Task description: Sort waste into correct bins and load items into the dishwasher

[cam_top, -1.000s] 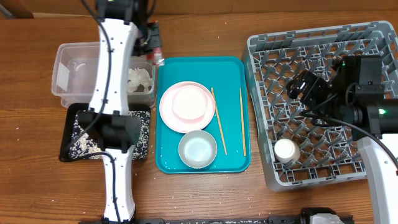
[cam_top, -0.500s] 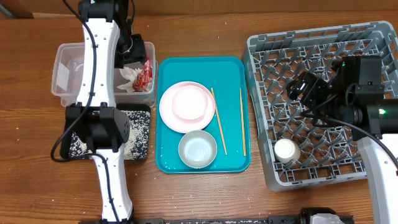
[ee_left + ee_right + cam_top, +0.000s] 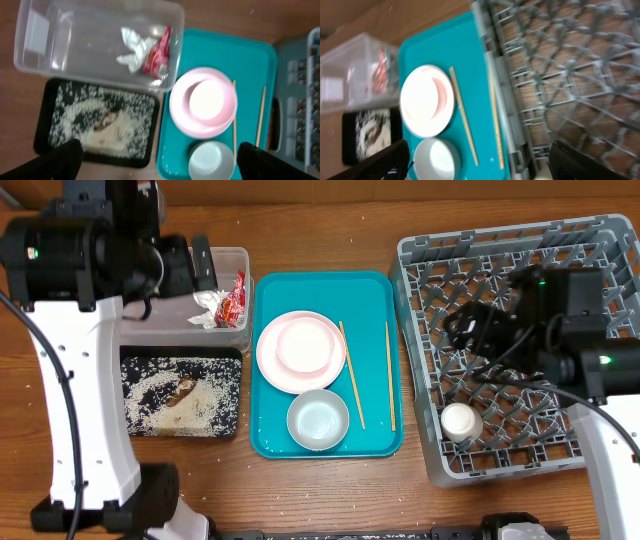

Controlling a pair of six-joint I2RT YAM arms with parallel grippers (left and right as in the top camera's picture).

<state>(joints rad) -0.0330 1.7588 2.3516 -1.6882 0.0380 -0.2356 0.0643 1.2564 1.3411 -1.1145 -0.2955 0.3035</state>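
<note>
In the clear tub (image 3: 75,45), the red wrapper (image 3: 157,52) lies apart from the released left end effector (image 3: 161,159).

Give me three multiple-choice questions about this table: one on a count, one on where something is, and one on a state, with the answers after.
1. How many chopsticks lie on the teal tray? A one; B two; C four.
2. The red wrapper lies: A in the clear tub; B on the teal tray; C between the chopsticks.
3. The left pincer is: A open and empty; B shut on the red wrapper; C shut on a chopstick.
Answers: 1 B, two thin sticks lie beside the plate. 2 A, it sits by the tissue inside the tub. 3 A, its fingers stand wide apart with nothing between.
</note>
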